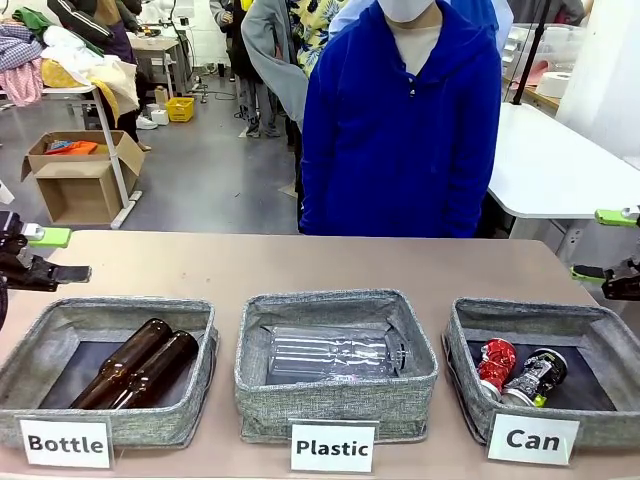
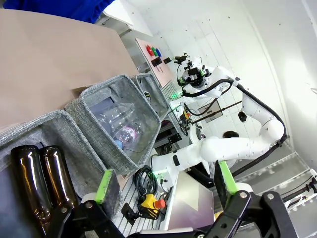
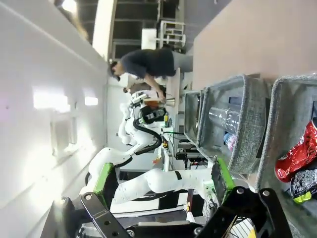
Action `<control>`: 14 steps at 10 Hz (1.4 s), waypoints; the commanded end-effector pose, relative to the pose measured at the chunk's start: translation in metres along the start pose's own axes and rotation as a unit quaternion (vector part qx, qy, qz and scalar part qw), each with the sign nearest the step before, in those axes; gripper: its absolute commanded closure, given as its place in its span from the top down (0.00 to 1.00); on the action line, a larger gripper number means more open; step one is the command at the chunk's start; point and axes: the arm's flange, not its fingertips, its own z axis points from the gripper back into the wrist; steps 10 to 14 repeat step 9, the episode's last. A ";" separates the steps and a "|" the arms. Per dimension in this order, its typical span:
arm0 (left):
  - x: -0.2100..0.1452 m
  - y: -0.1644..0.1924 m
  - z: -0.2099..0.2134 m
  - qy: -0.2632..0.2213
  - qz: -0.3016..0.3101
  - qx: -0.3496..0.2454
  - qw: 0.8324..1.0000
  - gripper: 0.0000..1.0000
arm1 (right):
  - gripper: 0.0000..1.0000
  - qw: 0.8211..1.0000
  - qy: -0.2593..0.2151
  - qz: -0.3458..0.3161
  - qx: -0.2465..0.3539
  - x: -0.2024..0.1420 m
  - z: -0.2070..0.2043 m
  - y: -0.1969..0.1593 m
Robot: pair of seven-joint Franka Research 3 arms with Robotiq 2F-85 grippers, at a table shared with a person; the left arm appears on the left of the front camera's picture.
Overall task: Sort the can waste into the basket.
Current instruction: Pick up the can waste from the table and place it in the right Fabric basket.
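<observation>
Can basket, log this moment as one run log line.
red can, black can: inside Can basket | left gripper: open, empty | right gripper: open, empty

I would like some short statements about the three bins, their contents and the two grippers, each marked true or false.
1. The crushed shiny red can and the black can with silver end both lie inside the grey woven basket labelled "Can". True.
2. The two brown glass bottles lie in the middle bin. False: they lie in the grey bin labelled "Bottle", on the robot's left.
3. The left gripper holds a bottle. False: it is open and empty, above the table's left edge.
4. The clear plastic bottle lies in the bin labelled "Plastic". True.
5. The right gripper is open. True.
</observation>
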 end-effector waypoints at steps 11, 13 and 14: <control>0.000 -0.004 0.001 0.004 0.003 0.000 1.000 1.00 | 1.00 1.000 0.004 0.010 0.005 -0.001 0.000 0.003; 0.000 -0.004 0.001 0.004 0.003 0.000 1.000 1.00 | 1.00 1.000 0.004 0.010 0.005 -0.001 0.000 0.003; 0.000 -0.004 0.001 0.004 0.003 0.000 1.000 1.00 | 1.00 1.000 0.004 0.010 0.005 -0.001 0.000 0.003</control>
